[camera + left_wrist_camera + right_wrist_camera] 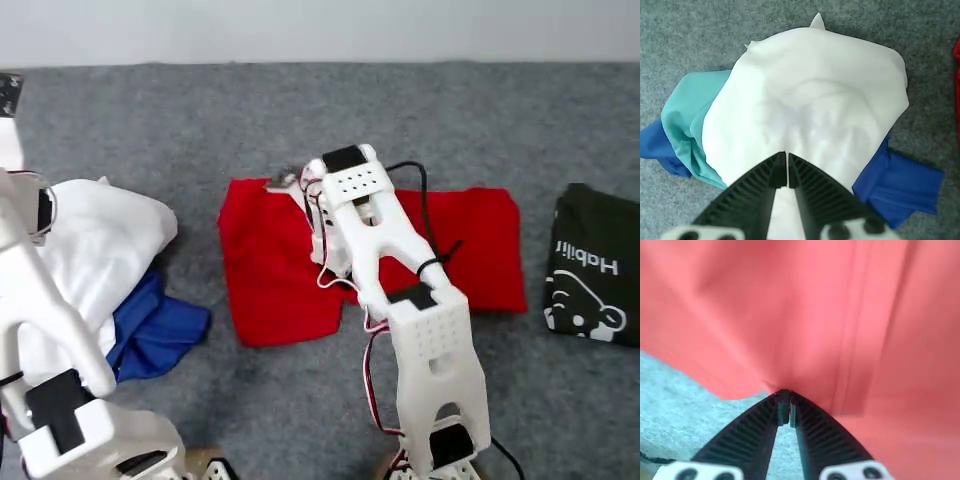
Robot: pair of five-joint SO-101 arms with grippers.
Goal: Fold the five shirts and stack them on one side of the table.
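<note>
"High view, starting at the left: what's in that heap?"

"A white shirt [95, 240] lies crumpled on a blue shirt [160, 330] at the left edge of the bench [450, 120]. The left wrist view adds a teal shirt [685, 125] tucked under the white one, which the high view hides. The left claw [787, 167] hangs above the white cloth, jaws pressed together with nothing between them."

"And the middle?"

"The red shirt [270, 270] is spread flat at the centre. The right claw [785, 407] is pinched on its near edge. The right wrist view shows red cloth gathered at the tips, a spot the arm covers from above."

"How will it handle?"

"Light and limp, likely to sag and crease. I'd judge a hem or shoulder seam the best hold, since a pinch in the middle would only bunch it."

"Far right?"

"A dark shirt [595, 265], already folded, lies by the right edge, just beside the red one and not touching it."
</note>
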